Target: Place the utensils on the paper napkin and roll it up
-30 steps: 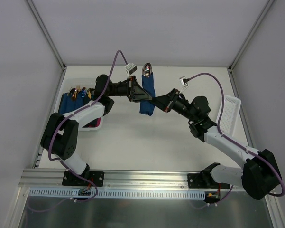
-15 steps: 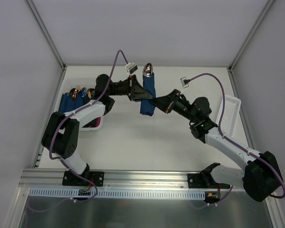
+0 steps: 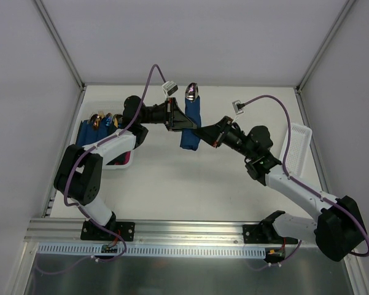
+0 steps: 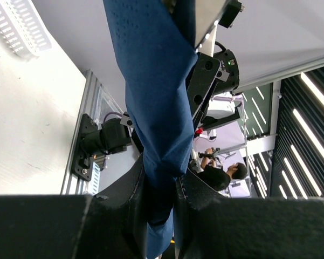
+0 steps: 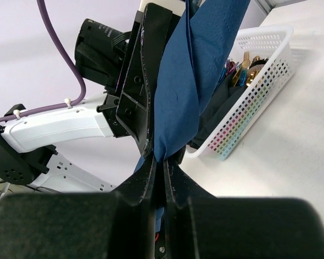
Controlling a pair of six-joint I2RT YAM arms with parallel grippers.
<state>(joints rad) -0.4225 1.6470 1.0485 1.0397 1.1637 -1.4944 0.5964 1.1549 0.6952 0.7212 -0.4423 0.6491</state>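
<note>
Hands meet at the far middle of the desk (image 3: 172, 184) in the top view: the left hand (image 3: 186, 123) comes in from the left and the right hand (image 3: 199, 130) from the right, both at the rolled napkin (image 3: 190, 110). The roll's long axis runs near to far. A silver spoon (image 3: 191, 91) bowl sticks out of its far end, and its near end hangs just past the two hands. The left hand touches the roll at mid-length and the right hand touches its lower right edge. A left basket (image 3: 120, 161) of blue bundles stands well apart to the left, and a right basket (image 3: 298, 147) to the right. In the left wrist view, the left hand (image 4: 163, 181) is clamped on the napkin (image 4: 151, 81), its fingers (image 4: 121, 199) pressing either side with only the blue paper between them. The roll stretches away from the hand toward the top of the picture, past the right hand (image 4: 205, 81) beside it, and a short tail hangs below the grip. In the right wrist view, the right hand (image 5: 162, 162) has its fingers (image 5: 145, 181) almost together, pinching the napkin (image 5: 183, 91) at its lower edge. The roll rises up and away from that pinch, leaning right, with the left hand (image 5: 145, 81) against its left side and the left basket (image 5: 259, 70) behind it.
</note>
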